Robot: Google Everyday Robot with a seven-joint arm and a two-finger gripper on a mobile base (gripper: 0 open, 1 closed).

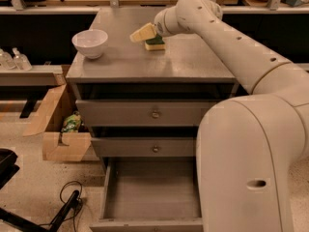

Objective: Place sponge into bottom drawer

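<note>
The sponge (155, 44), green on top with a yellow base, lies on the grey cabinet top (183, 59) near its back middle. My gripper (142, 34) hovers just above the sponge and slightly to its left, pointing left toward the bowl. The arm reaches in from the right over the cabinet top. The bottom drawer (152, 192) is pulled open at the foot of the cabinet, and its plain grey inside holds nothing. The two shallower drawers above it (154, 114) are shut.
A white bowl (90, 42) stands on the cabinet top at the left. A cardboard box (63, 129) sits on the floor left of the cabinet. Bottles (12, 59) stand on a low shelf at far left. A black cable and stand (63, 211) lie on the floor.
</note>
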